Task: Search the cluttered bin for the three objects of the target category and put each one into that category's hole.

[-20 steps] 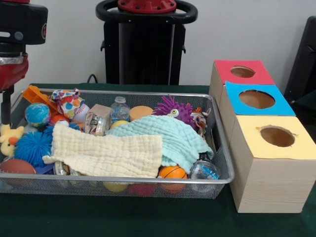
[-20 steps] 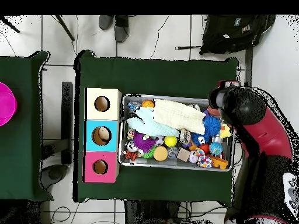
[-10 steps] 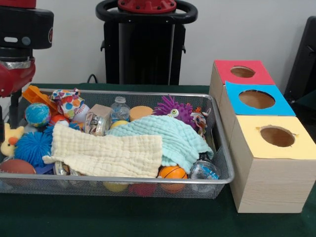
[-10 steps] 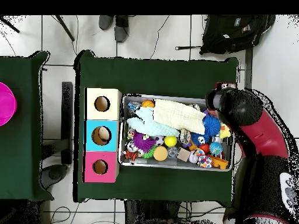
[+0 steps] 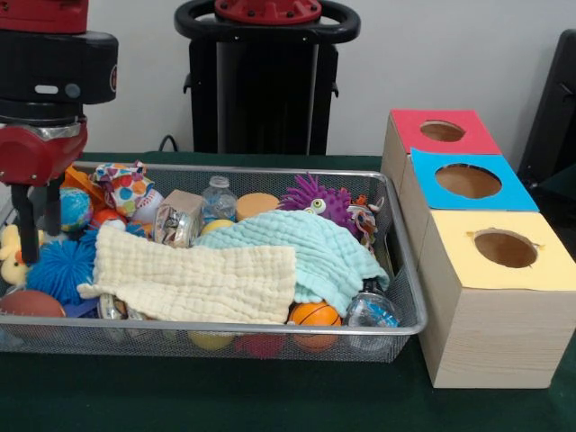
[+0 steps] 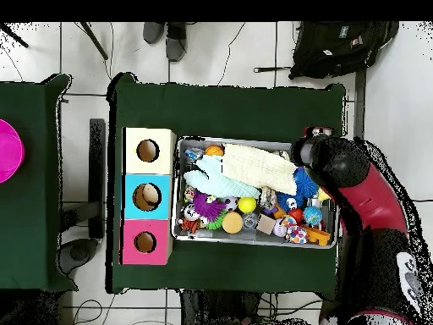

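Note:
The silver wire-mesh bin (image 5: 270, 169) sits mid-table, full of toys; it also shows in the overhead view (image 6: 254, 241). My gripper (image 5: 40, 245) hangs open and empty over the bin's left end, its fingers (image 5: 29, 225) just above a blue spiky ball (image 5: 58, 268). The yellow chick (image 5: 9, 256) lies just left of the fingers, partly hidden. A small orange-and-black striped plush (image 5: 364, 219) lies at the bin's right end. The red-topped box's hole (image 5: 442, 131) is the farthest of three; it also shows in the overhead view (image 6: 145, 242). In the overhead view the arm (image 6: 338, 162) covers the gripper.
A pale yellow cloth (image 5: 193, 279) and a mint cloth (image 5: 306, 247) cover the bin's middle. A purple spiky ball (image 5: 315, 200) lies at the back. The blue-topped box (image 5: 468, 180) and the yellow-topped box (image 5: 506, 247) stand right of the bin.
The arm has moved from the bin's left edge inward over its left end. The fingers now hang beside the chick. Nothing in the bin has moved.

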